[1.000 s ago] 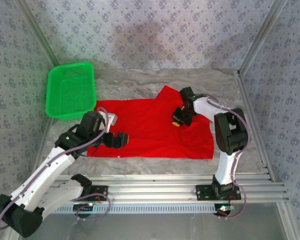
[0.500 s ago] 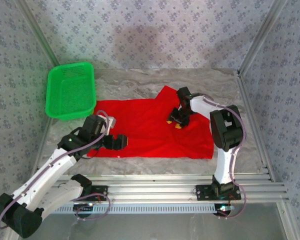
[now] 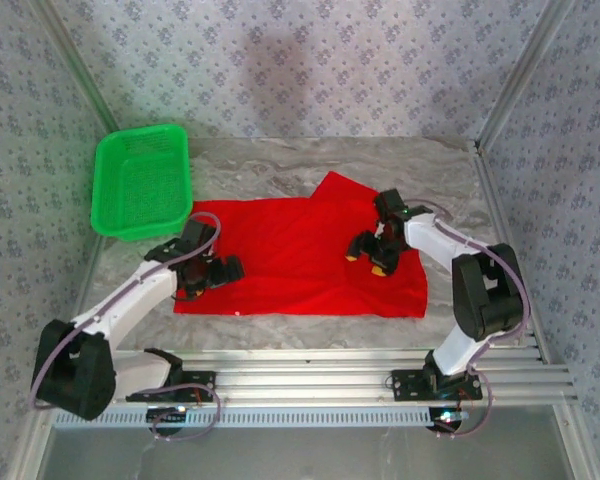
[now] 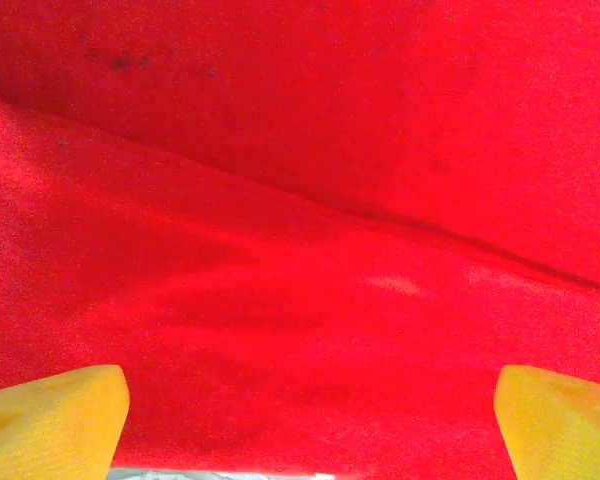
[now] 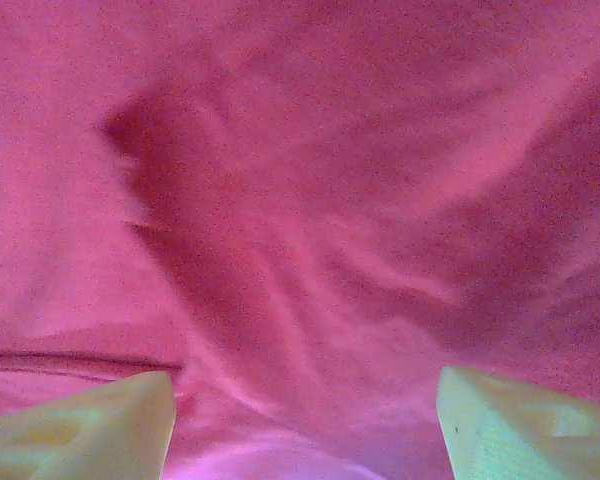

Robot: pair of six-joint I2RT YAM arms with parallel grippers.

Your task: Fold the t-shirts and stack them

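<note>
A: Top external view: where does the red t-shirt (image 3: 300, 255) lie?
B: Spread flat across the middle of the worktop (image 3: 280, 165), nearer its front edge. The green basket (image 3: 140, 180) sits at the back-left corner.
A: And the claws?
B: The left claw (image 3: 223, 271) is over the shirt's left edge, and the right claw (image 3: 365, 262) is over its right half. Both stand wide above the cloth, gripping nothing.

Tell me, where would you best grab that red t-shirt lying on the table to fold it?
Probably a corner of the red t-shirt, such as its near right one, coming in low from outside the edge. It lies flat on the table, so only edges and corners give something to pinch.
</note>
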